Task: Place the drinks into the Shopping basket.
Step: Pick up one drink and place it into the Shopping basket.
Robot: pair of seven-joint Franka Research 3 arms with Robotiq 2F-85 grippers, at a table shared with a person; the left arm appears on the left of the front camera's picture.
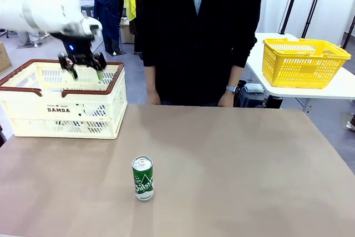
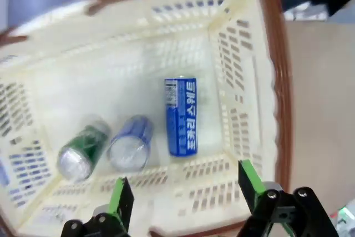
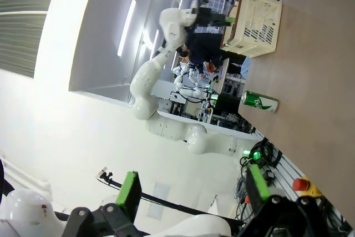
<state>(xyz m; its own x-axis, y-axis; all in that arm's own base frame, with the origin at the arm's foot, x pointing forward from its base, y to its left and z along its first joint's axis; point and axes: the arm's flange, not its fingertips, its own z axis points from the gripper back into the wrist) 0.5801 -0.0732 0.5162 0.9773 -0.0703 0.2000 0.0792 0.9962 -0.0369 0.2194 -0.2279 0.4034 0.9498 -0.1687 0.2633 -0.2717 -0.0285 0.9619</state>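
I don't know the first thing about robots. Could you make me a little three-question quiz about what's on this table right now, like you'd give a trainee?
1. True or false: the left gripper, above the Shopping basket, is holding a can.
2. How many cans lie inside the basket, seen from the left wrist view?
A. one B. two C. three
3. Fill in: the green can on the table stands ____ (upright / on its side).

Key
1. False: its jaws are open and empty.
2. C: the blue POCARI SWEAT can, another blue can and a second green can.
3. Upright.
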